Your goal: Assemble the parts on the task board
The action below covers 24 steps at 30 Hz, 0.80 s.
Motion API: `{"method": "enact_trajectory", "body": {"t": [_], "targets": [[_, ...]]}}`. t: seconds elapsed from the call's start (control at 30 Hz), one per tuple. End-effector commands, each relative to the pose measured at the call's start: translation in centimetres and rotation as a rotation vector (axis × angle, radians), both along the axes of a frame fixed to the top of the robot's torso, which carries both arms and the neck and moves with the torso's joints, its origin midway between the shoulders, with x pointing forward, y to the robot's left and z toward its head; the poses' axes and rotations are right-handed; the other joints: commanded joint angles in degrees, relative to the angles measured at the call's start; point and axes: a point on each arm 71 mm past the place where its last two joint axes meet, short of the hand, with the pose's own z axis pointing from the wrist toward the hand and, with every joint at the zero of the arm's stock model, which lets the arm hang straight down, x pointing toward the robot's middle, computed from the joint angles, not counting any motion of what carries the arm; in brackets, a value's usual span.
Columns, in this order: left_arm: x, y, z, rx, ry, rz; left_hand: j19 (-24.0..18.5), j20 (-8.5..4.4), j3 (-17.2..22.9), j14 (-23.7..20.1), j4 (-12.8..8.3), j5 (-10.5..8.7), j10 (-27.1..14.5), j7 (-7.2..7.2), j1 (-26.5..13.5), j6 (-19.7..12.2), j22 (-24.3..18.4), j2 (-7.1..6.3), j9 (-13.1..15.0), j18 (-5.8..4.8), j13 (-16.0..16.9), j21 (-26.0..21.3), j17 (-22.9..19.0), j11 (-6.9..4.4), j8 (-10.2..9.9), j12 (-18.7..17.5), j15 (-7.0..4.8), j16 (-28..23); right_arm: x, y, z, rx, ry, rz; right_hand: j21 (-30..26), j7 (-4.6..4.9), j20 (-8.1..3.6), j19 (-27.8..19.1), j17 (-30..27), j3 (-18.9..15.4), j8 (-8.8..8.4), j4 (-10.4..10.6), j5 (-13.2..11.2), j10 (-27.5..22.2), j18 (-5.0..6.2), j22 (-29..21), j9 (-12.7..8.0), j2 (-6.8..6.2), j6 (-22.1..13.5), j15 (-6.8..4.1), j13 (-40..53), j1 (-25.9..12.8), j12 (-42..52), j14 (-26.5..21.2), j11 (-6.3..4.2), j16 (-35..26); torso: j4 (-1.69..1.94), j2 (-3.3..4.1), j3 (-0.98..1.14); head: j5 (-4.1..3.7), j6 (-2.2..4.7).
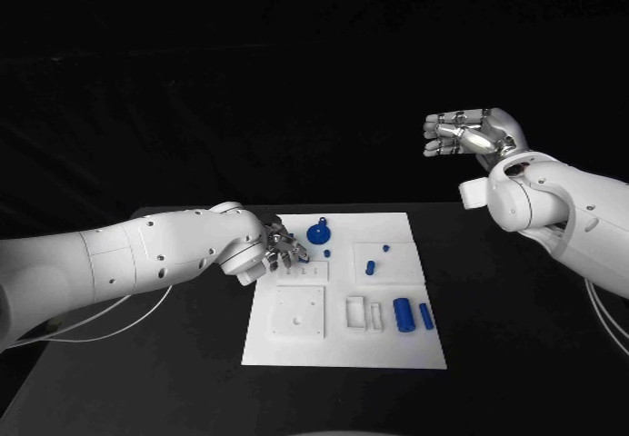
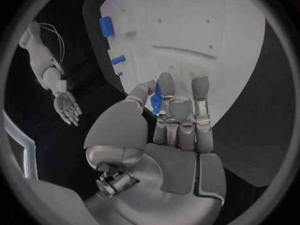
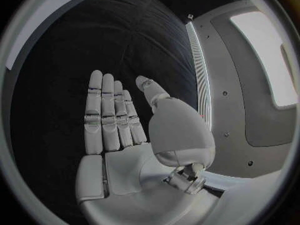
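Observation:
The white task board (image 1: 394, 350) lies in the middle of the black table. On it a round blue part with a stem (image 1: 319, 233) stands near the far edge, a few small blue parts (image 1: 370, 267) lie mid-board, and two blue cylinders (image 1: 404, 314) lie on the right. My left hand (image 1: 282, 252) hovers low over the board's far left, fingers pointing down. In the left wrist view a blue part (image 2: 156, 97) shows between the thumb and fingers of the left hand (image 2: 178, 120); whether it is pinched is unclear. My right hand (image 1: 472, 133) hangs high at the back right, holding nothing.
Raised white blocks and recesses (image 1: 299, 313) take up the board's near left. Black table (image 1: 144, 372) surrounds the board on all sides. My right forearm (image 1: 564, 213) reaches over the table's right side.

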Motion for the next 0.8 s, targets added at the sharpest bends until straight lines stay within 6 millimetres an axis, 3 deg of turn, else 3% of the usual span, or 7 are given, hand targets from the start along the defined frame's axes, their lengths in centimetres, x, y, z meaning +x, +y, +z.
{"method": "enact_trajectory", "body": {"t": [0.03,0.5,0.53,0.8], "targets": [[-0.15,-0.13,-0.22,0.028,0.03,-0.027,0.6,0.05,2.6,-0.2,-2.5,0.11,2.7,-4.11,0.5,6.3,0.7,0.33,10.8,-0.15,-0.1,-0.7,-0.1,-0.34,0.1,0.2,-0.01,0.3,0.02,0.17,0.14,0.009,-0.007,0.021,0.6,0.35,-0.1,0.1,-0.2,-0.1,0.13,-0.3,-0.3,0.1,0.29,-1.0,0.0,0.36,-0.2,-0.03,-0.1,-0.1,-0.3,0.4,0.0,-0.4,0.01,-0.04,-0.03,-0.17,-0.12],[-0.43,-0.23,-0.48,0.067,0.049,-0.065,0.8,0.25,2.8,-0.1,-2.8,0.51,2.7,-4.03,0.3,6.3,1.8,0.38,10.3,-0.17,-0.6,-2.1,-0.3,-0.24,0.1,-0.1,0.16,-0.1,0.11,0.25,0.04,-0.001,0.003,0.03,1.8,0.4,-0.03,-0.4,-0.5,-0.2,0.13,-0.6,-0.2,-0.1,0.29,-2.9,0.0,0.5,-0.2,0.08,-0.1,0.0,-0.3,0.1,0.12,-0.4,0.05,-0.03,-0.09,0.19,-0.66],[-0.45,-0.23,-0.5,0.068,0.05,-0.066,1.5,0.27,3.0,-0.2,-3.6,0.65,2.7,-4.03,-0.3,6.4,4.6,0.6,9.7,-0.2,-1.1,-4.2,0.1,-0.23,0.2,0.2,0.19,0.0,0.12,0.25,0.03,-0.002,0.004,0.031,1.8,0.41,-0.01,-0.4,-0.5,-0.1,0.13,-0.6,-0.2,-0.2,0.28,-3.0,0.0,0.49,-0.2,0.1,-0.1,-0.1,-0.4,0.0,0.14,-0.4,0.05,-0.03,-0.09,0.19,-0.72],[-0.52,-0.28,-0.6,0.073,0.058,-0.072,1.7,0.23,3.0,-0.2,-3.6,1.29,2.7,-4.0,-0.1,6.4,4.8,0.57,9.9,-0.24,-1.1,-4.6,0.0,-0.21,0.2,0.1,0.17,-0.1,0.17,0.41,-0.05,-0.004,0.009,0.036,1.9,0.46,0.1,-0.7,-0.6,0.0,0.12,-0.7,-0.2,-0.5,0.3,-3.3,0.0,0.47,-0.3,0.22,-0.1,-0.1,-0.5,-0.2,0.26,-0.6,0.07,0.01,-0.07,0.14,-1.08]]}}
